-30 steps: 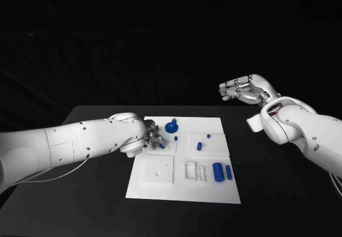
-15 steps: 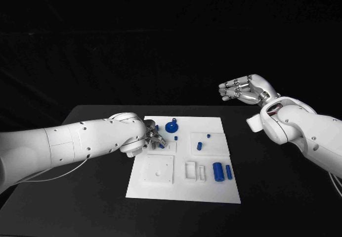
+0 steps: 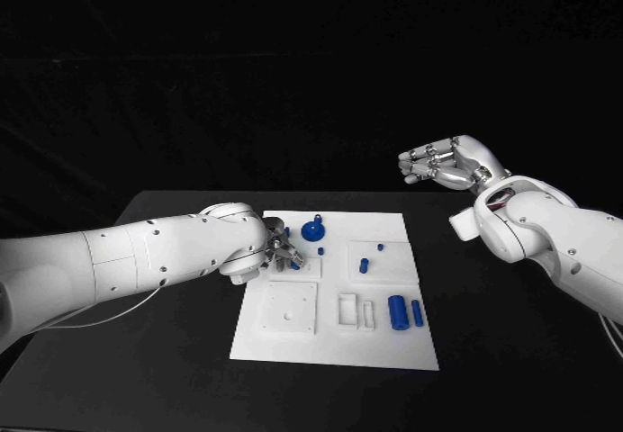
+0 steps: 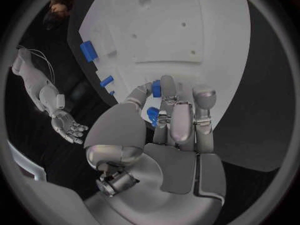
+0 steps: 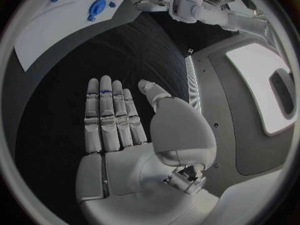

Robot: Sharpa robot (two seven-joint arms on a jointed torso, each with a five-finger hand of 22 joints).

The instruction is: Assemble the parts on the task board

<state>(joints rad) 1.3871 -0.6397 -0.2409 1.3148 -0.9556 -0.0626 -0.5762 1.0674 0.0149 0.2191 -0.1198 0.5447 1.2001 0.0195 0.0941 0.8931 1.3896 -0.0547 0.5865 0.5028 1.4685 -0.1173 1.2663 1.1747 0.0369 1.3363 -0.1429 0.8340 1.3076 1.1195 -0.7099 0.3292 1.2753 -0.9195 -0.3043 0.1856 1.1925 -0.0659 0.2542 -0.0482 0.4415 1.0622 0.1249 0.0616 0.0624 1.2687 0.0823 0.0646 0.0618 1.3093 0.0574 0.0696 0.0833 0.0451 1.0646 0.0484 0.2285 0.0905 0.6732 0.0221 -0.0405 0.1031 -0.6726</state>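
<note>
The white task board [image 3: 335,337] lies in the middle of the black table. My left hand [image 3: 275,253] is low over the board's far left part, and its fingers [image 4: 167,92] pinch a small blue part [image 4: 152,116], which peeks out at the fingertips [image 3: 293,264]. Beside that hand stands a round blue knob [image 3: 313,231]. Small blue pegs [image 3: 364,265] stand further right on the board, and two blue cylinders [image 3: 396,313] lie near its right edge. My right hand [image 3: 448,164] hangs high above the table's right side, part open, fingers loosely curled, holding nothing.
White recessed blocks [image 3: 291,308] and a slotted piece [image 3: 348,309] sit on the board's near half. Bare black table [image 3: 169,360] surrounds the board on all sides. The left forearm [image 3: 130,261] lies across the table's left side.
</note>
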